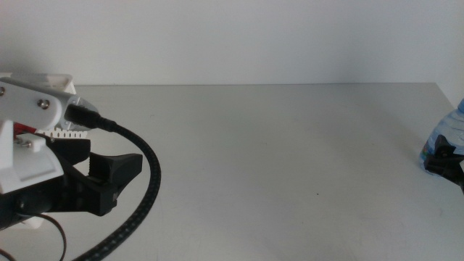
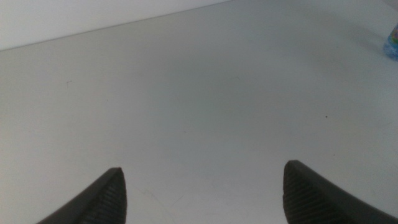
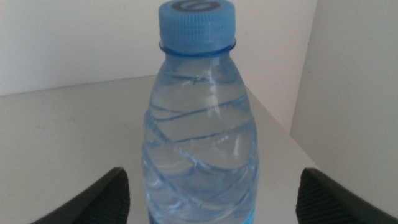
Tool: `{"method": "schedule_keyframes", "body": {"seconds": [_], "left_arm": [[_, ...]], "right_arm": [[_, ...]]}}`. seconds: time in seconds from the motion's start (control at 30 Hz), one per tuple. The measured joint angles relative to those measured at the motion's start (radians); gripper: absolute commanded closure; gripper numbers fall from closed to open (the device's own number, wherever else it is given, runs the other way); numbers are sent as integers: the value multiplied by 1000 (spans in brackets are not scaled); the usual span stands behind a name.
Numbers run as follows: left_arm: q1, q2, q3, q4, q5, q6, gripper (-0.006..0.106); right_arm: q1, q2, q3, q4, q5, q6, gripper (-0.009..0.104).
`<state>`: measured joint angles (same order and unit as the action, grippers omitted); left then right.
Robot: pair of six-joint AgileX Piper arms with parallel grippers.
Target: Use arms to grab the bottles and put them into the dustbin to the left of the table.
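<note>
The blue-capped water bottle (image 3: 199, 124) stands upright near the table's right edge, cut off by the frame in the middle view (image 1: 447, 136). My right gripper (image 3: 212, 175) is open, one jaw on each side of the bottle, and neither visibly touches it. In the middle view that gripper (image 1: 442, 161) shows as a dark shape at the bottle's base. My left gripper (image 1: 116, 174) is at the left of the table (image 1: 275, 159). It is open (image 2: 204, 171) over bare tabletop with nothing between its jaws. A slotted white strip of the dustbin (image 1: 71, 134) shows behind the left arm.
The left arm's thick black cable (image 1: 145, 181) loops over the table's front left. A white wall runs behind the table's far edge. In the left wrist view the water bottle (image 2: 392, 43) is a small blue shape far across the tabletop.
</note>
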<state>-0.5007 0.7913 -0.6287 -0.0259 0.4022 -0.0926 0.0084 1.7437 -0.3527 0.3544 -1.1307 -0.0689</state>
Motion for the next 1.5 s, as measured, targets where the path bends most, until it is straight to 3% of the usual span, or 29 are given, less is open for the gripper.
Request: {"method": "schedule_keyframes", "body": {"seconds": [0.47, 0.57, 0.67, 0.77, 0.8, 0.87, 1.0, 1.17, 1.3, 1.5], "left_arm": [[0, 0, 0, 0, 0, 0, 18], [0, 0, 0, 0, 0, 0, 18], [0, 0, 0, 0, 0, 0, 18], [0, 0, 0, 0, 0, 0, 18], [0, 0, 0, 0, 0, 0, 18], [0, 0, 0, 0, 0, -1, 18], [0, 0, 0, 1, 0, -1, 18], [0, 0, 0, 2, 0, -1, 18], [0, 0, 0, 2, 0, -1, 18], [0, 0, 0, 2, 0, -1, 18]], "right_arm": [[-52, 156, -294, 19, 218, -127, 22], [-53, 175, -327, 22, 238, -158, 37], [-54, 178, -346, 23, 245, -188, 63], [-53, 178, -357, 8, 259, -193, 96], [-53, 178, -358, -7, 261, -192, 96], [-43, 178, -363, -71, 268, -177, 96], [8, 169, -408, -273, 348, -78, 96], [110, 163, -552, -559, 450, 144, 96], [199, 169, -686, -752, 455, 360, 96], [353, 277, -894, -947, 433, 562, 96]]}}
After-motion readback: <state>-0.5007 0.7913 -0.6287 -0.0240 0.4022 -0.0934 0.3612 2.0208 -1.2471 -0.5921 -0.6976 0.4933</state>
